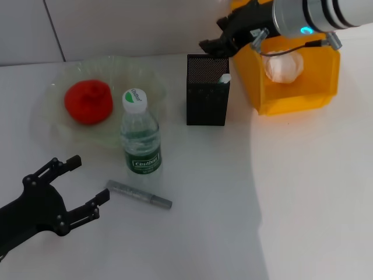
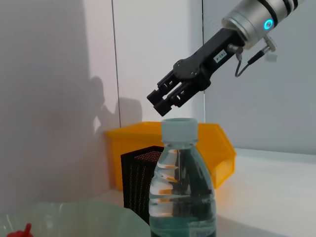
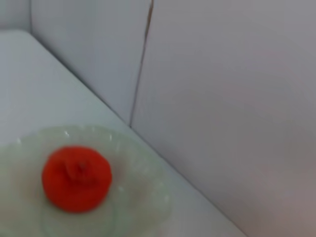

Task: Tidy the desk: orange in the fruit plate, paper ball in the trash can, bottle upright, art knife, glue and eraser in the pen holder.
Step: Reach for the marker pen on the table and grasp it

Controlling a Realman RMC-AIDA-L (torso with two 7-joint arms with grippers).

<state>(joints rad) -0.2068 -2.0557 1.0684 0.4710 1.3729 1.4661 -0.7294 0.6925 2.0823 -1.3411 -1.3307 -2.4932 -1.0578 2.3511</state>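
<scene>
Hovering above pen holder [image 1: 207, 90], right hand [image 1: 217, 42]; left hand [image 1: 81, 184] open beside art knife [image 1: 139, 195].

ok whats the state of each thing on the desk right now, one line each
orange: sitting in the fruit plate
paper ball: inside the trash can
bottle: upright, cap on
art knife: lying flat on the desk, not held
pen holder: upright, a white tip showing at its rim
left gripper: open, low near the art knife
right gripper: raised above the pen holder, holding nothing visible
</scene>
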